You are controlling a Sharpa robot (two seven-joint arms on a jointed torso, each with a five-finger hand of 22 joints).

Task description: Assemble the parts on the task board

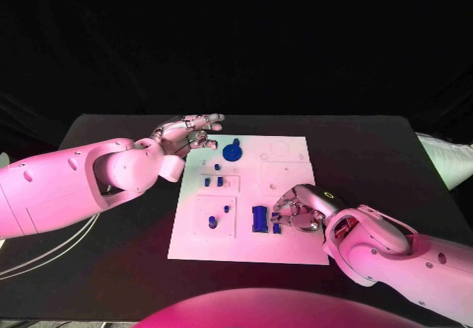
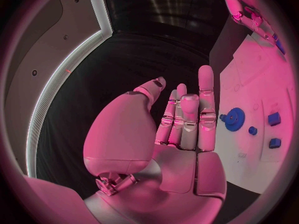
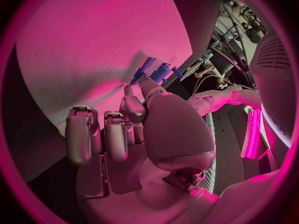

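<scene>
A: Where's the board?
B: The board (image 1: 251, 246) lies mid-desk (image 1: 374, 150), with a blue gear (image 1: 232, 151) near its far left corner and small blue parts (image 1: 213, 182) below it.
A: The left robot hand (image 1: 187, 133)?
B: Above the board's far left corner, fingers apart, holding nothing.
A: The right robot hand (image 1: 299, 210)?
B: Fingertips at a small blue piece (image 1: 259, 219); I cannot tell whether it grips it.

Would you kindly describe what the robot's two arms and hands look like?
Both arms have smooth, rounded white shells with bulbous joints. The left arm trails thin pale cables near its base. The right arm carries a small ring marking by the wrist. The left hand and right hand are silver metal, with segmented fingers and rounded tips.
</scene>
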